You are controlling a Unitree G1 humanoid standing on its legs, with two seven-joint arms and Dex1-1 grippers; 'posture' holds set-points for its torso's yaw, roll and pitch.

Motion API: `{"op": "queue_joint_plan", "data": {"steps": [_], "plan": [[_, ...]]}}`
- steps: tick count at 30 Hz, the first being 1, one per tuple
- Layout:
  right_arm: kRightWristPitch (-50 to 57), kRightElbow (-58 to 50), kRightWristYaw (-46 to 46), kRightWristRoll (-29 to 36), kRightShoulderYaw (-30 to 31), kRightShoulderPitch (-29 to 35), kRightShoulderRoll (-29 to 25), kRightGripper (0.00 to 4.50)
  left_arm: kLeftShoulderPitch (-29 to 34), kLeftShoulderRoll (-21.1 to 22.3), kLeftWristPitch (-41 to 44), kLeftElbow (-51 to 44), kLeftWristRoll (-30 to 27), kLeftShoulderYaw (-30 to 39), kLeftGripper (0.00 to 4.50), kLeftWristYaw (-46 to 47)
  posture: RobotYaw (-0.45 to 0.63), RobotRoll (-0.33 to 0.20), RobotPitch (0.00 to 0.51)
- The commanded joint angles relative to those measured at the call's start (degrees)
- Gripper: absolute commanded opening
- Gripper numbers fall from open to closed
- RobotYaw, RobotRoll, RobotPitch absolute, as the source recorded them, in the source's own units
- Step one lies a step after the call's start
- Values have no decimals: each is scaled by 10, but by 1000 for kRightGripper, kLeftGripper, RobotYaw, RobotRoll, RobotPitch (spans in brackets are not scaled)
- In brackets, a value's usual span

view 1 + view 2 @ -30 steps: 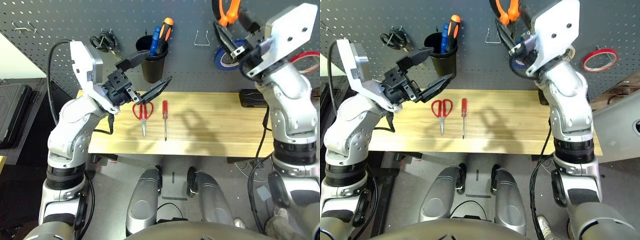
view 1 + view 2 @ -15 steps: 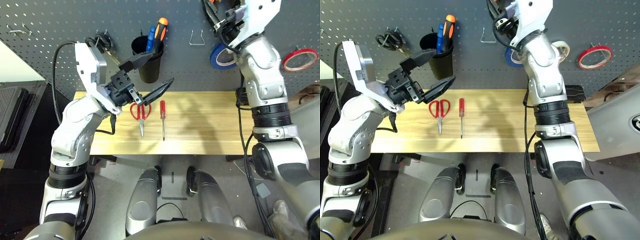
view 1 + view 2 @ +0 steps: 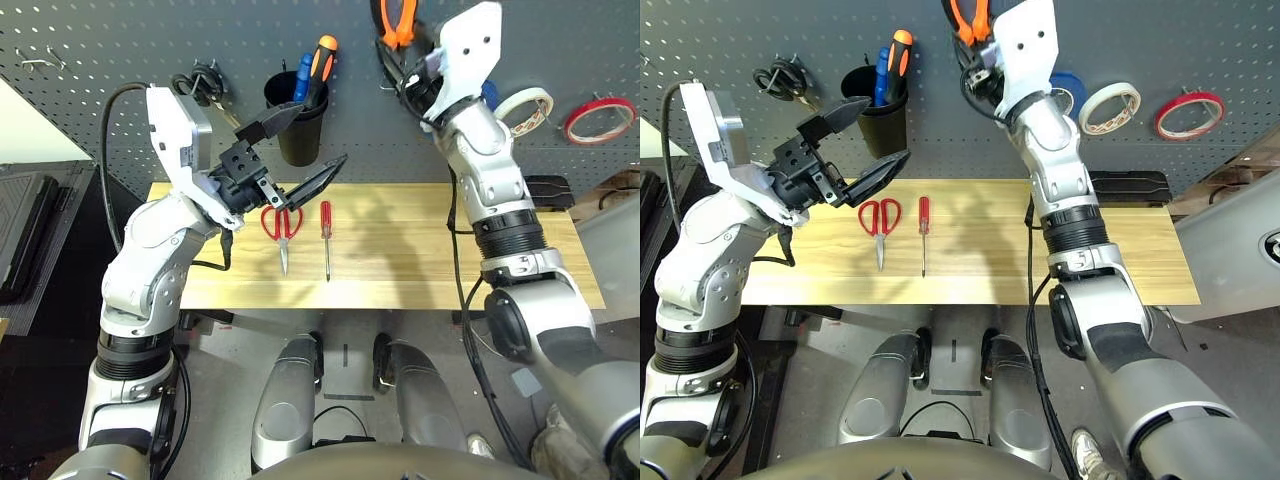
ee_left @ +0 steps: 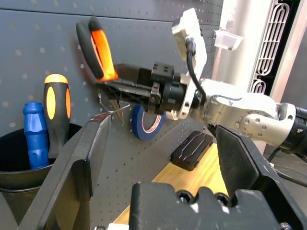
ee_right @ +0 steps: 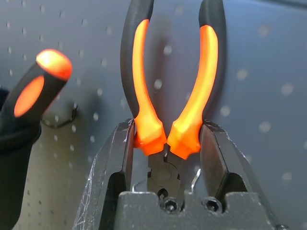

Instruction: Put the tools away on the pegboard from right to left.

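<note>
My right gripper (image 5: 165, 143) is raised against the pegboard (image 3: 100, 110) and shut on the orange-and-black pliers (image 5: 144, 91), handles pointing up, beside a metal hook (image 4: 112, 109). The pliers (image 3: 397, 20) sit just right of the black cup. Red-handled scissors (image 3: 283, 225) and a slim red-handled screwdriver (image 3: 326, 235) lie side by side on the wooden bench (image 3: 430, 260). My left gripper (image 3: 320, 131) hovers open above and just behind the scissors, holding nothing. The thin red tape ring (image 3: 600, 118) hangs on the pegboard at the far right.
A black cup (image 3: 300, 125) with blue and orange-handled screwdrivers hangs on the pegboard, black-handled scissors (image 3: 205, 85) to its left. A white tape roll (image 3: 525, 105) and a blue roll (image 3: 1070, 85) hang right of my right arm. A black case (image 3: 550, 190) lies at the bench's back right.
The head camera has barely shifted. My right arm has carried the pliers left along the pegboard to the hook near the cup. The left arm and the bench tools have not moved.
</note>
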Motion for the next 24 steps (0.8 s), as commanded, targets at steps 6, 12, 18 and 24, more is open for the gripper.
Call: {"op": "queue_joint_plan", "data": {"steps": [6, 12, 18, 24], "plan": [[-28, -8, -12, -15, 5, 37, 3, 2833, 2, 6, 5, -1, 9, -10, 4500, -2, 192, 0, 235], [-78, -31, -18, -10, -5, 58, 3, 4459, -3, 6, -1, 13, 16, -10, 4500, -4, 189, 0, 234], [-108, -121, 17, 7, -12, 122, -36, 4459, 2, 3, -2, 18, 17, -5, 4500, 1, 189, 0, 234], [-77, -224, 70, 34, -13, 234, -95, 4459, 27, -1, -12, 30, 30, -9, 4500, 6, 185, 0, 236]]}}
